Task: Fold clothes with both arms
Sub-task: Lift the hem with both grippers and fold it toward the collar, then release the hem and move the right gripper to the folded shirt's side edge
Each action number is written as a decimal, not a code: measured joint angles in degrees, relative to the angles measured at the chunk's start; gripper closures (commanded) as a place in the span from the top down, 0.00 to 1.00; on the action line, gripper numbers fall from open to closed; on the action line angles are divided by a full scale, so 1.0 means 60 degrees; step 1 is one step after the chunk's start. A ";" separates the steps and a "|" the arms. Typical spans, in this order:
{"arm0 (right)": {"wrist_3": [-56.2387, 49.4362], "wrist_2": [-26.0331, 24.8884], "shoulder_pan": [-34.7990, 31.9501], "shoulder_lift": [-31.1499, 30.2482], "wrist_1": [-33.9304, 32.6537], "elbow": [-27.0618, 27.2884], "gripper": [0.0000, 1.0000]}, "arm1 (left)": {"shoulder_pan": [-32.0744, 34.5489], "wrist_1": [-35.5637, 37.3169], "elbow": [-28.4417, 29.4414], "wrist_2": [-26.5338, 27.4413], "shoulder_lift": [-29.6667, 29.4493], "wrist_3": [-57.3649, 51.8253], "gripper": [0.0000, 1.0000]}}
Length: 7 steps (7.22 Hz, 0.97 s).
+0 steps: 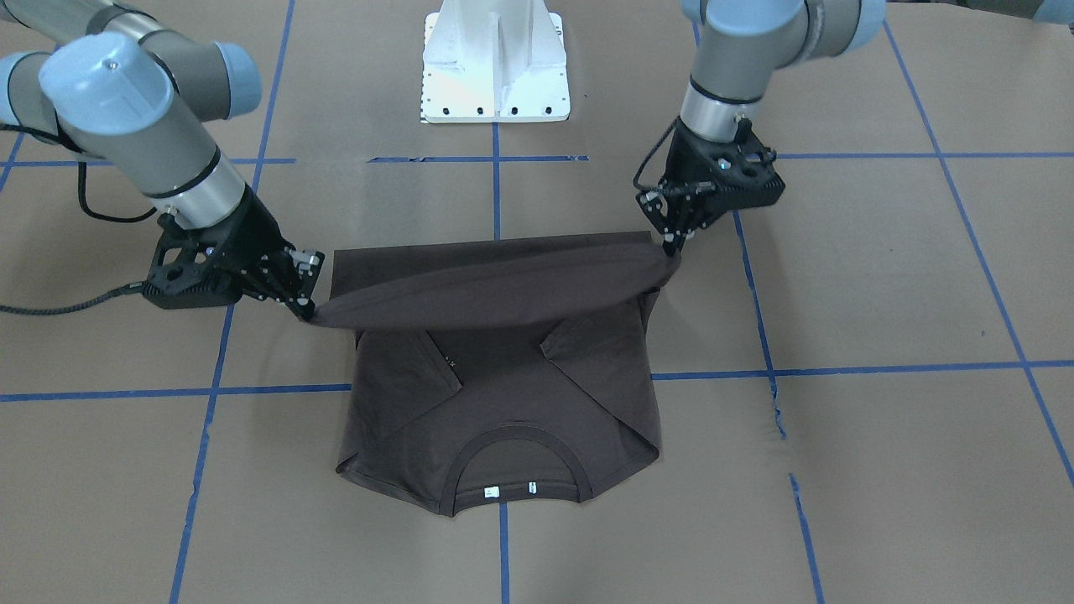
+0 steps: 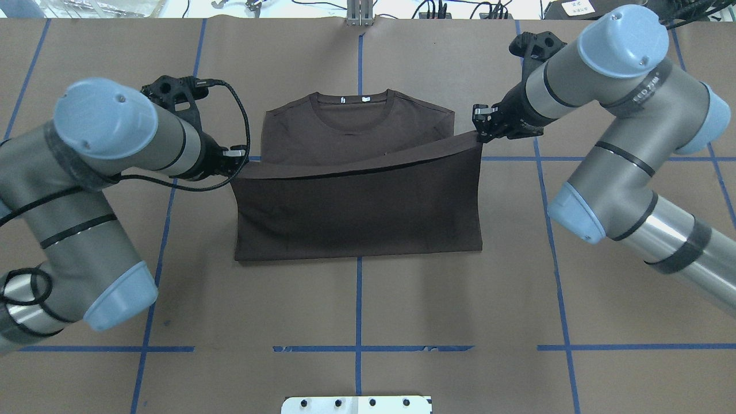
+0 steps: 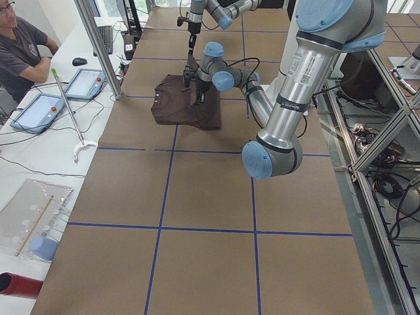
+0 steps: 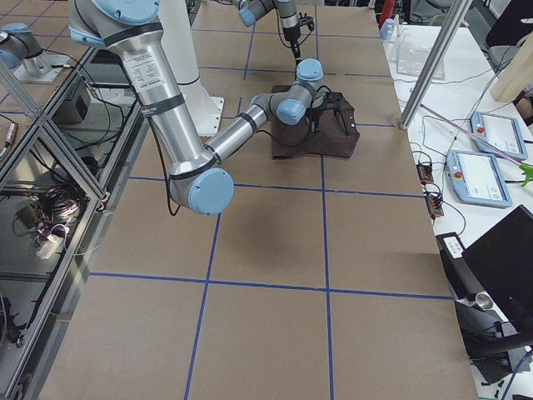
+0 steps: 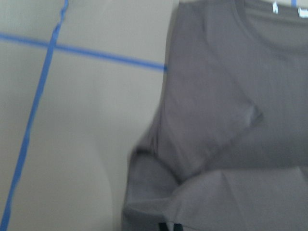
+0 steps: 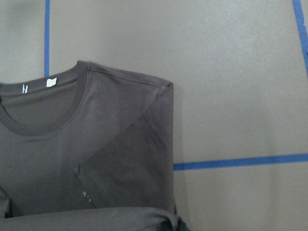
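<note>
Holding: the left fingers (image 1: 670,242) and the right fingers (image 1: 300,304) are each pinched shut on a bottom corner of the dark brown short-sleeved T-shirt (image 1: 503,386).
Shirt: its collar (image 1: 518,436) end lies flat on the brown paper surface (image 1: 881,277); the bottom edge is lifted across the middle.
Nearby: white metal base (image 1: 495,75), well apart; blue tape lines (image 1: 839,367).

I have both arms stretched forward, one on each flank. My left arm (image 2: 75,230) bends at the elbow and its wrist turns inward, so the left gripper (image 2: 240,160) points toward the middle; from the front it tips steeply down. My right arm (image 2: 621,144) mirrors it, with the right gripper (image 2: 478,133) angled inward, leaning more sideways and a little farther out from the base. Both pairs of jaws are pinched tight on the T-shirt (image 2: 356,213), one corner each, well apart.
</note>
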State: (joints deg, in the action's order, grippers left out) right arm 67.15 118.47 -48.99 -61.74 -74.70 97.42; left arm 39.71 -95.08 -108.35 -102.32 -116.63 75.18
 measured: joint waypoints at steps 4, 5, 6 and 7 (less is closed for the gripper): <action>-0.0694 0.0278 -0.0657 0.1854 0.0277 -0.3393 0.00 | 0.1048 -0.2463 0.3442 0.0015 -0.0849 -0.0757 0.00; -0.0767 0.0299 -0.0720 0.2177 0.0418 -0.3944 0.00 | 0.1146 -0.2646 0.3912 0.0021 -0.1099 -0.0878 0.00; -0.0793 0.0302 -0.0740 0.2453 0.0555 -0.4344 0.00 | 0.1185 -0.2710 0.4398 0.0027 -0.1495 -0.0895 0.00; -0.0802 0.0292 -0.0732 0.2627 0.0622 -0.4543 0.00 | 0.1196 -0.2732 0.4901 0.0031 -0.1928 -0.0883 0.00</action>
State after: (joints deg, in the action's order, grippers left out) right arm 62.34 120.22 -53.38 -45.98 -70.97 70.17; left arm 46.89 -111.47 -78.94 -102.14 -128.20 69.88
